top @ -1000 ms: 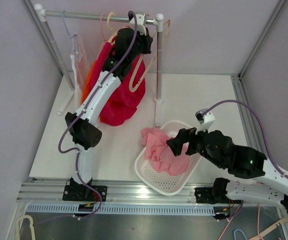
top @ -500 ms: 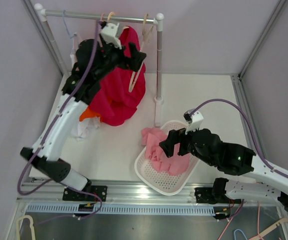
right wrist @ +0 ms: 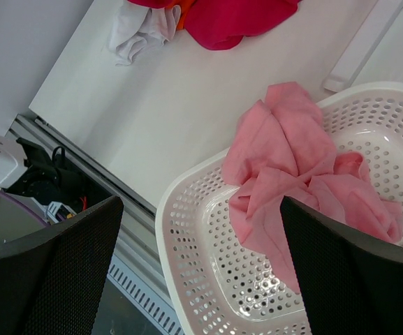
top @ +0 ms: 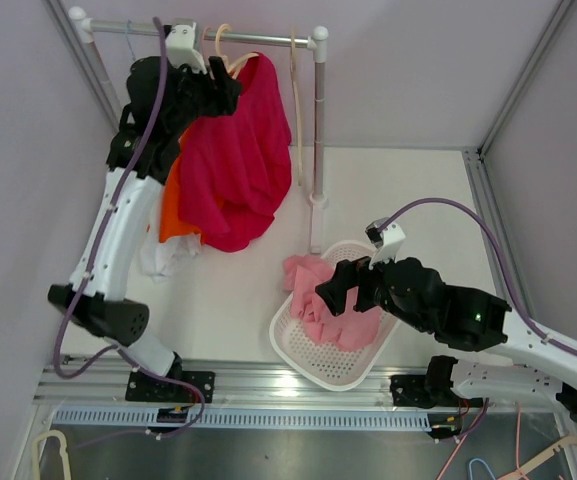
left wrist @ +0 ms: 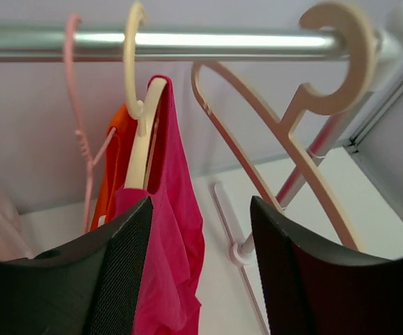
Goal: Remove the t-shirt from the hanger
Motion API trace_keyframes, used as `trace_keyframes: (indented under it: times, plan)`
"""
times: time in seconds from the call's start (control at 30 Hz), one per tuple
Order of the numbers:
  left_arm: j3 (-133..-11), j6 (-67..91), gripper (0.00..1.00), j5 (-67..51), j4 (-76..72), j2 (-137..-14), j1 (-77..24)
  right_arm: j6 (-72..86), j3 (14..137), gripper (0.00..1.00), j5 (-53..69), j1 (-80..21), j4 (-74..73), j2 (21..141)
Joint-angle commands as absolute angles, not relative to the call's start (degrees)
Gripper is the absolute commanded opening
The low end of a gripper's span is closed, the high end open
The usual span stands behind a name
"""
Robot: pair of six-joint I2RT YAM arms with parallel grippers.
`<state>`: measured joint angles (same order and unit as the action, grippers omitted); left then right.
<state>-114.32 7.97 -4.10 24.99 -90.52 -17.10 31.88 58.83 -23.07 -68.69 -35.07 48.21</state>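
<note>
Crimson fabric t-shirt point(top: 233, 160) hanging on a cream plastic hanger point(left wrist: 140, 132) hooked over the silver metal rail point(left wrist: 208, 42), beside an orange garment point(top: 175, 205). Left gripper point(left wrist: 200, 209) just below the rail, its 2 fingers spread, with the t-shirt by 1 finger and a 2nd, bare cream hanger point(left wrist: 285, 139) by the other. Right gripper point(right wrist: 198, 209) spread and empty above the white perforated plastic basket point(right wrist: 187, 265) holding pink cloth point(right wrist: 292, 167).
</note>
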Motion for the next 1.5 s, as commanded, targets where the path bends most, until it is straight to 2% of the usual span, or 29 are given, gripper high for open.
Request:
trace_keyframes:
  times: [0.0, 0.07, 0.23, 0.63, 0.97, 1.33, 1.4, 1.47]
  plan:
    - [-123.03, 7.65, 0.62, -6.15, 29.18, -95.52, -16.79, 31.46, 59.59, 0.99, -23.82, -69.08, -34.19, 47.2]
    - [-127.24, 6.95, 0.58, -7.03, 29.62, -98.51, -16.79, 31.46, 59.77, 1.0, -24.26, -69.08, -34.98, 46.85]
    - [-129.38, 6.77, 0.58, -5.19, 27.43, -100.63, -16.79, 31.64, 59.77, 0.99, -24.52, -69.08, -36.56, 45.88]
    - [-128.05, 7.56, 0.61, -3.34, 22.5, -100.63, -16.87, 30.41, 59.15, 0.99, -25.75, -68.99, -36.04, 46.67]
    - [-128.85, 6.5, 0.63, 3.33, 21.36, -102.83, -16.79, 28.83, 59.94, 0.99, -25.49, -68.73, -35.25, 47.28]
    - [-134.82, 5.19, 0.67, 1.84, 18.38, -110.74, -16.79, 27.25, 61.0, 0.99, -24.87, -68.47, -35.16, 47.11]
    - [-134.74, 4.92, 0.64, 2.46, 16.89, -111.35, -16.79, 26.72, 60.91, 0.99, -24.87, -68.38, -35.16, 46.93]
    - [-135.0, 4.92, 0.56, 3.07, 16.09, -112.06, -16.7, 26.63, 60.91, 1.0, -24.96, -68.2, -35.16, 46.85]
